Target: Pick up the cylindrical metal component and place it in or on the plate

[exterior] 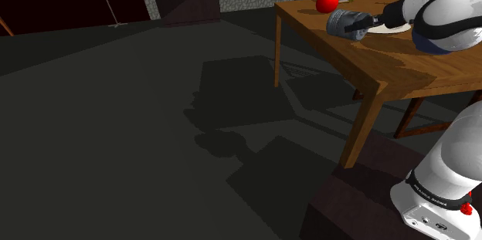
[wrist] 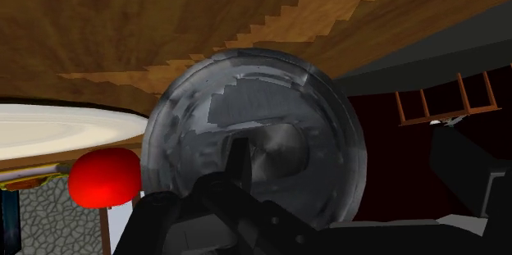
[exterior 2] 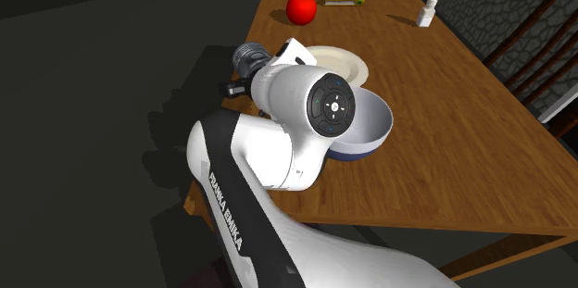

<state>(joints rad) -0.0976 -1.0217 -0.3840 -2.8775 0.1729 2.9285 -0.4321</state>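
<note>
The gripper (wrist: pixel 238 181) clasps the grey metal cylinder (wrist: pixel 254 122), lying sideways over the wooden table's (exterior 2: pixel 445 92) edge, just beside the white plate (exterior 2: pixel 345 58).

"FRANKA EMIKA" lettering along white arm (exterior 2: pixel 225 205).

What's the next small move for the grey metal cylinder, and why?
Probably carry the dull grey metal cylinder sideways until it is over the white round plate, then lower it. It looks clasped and lifted at the edge of the wooden table, beside the plate's rim rather than above it.
</note>
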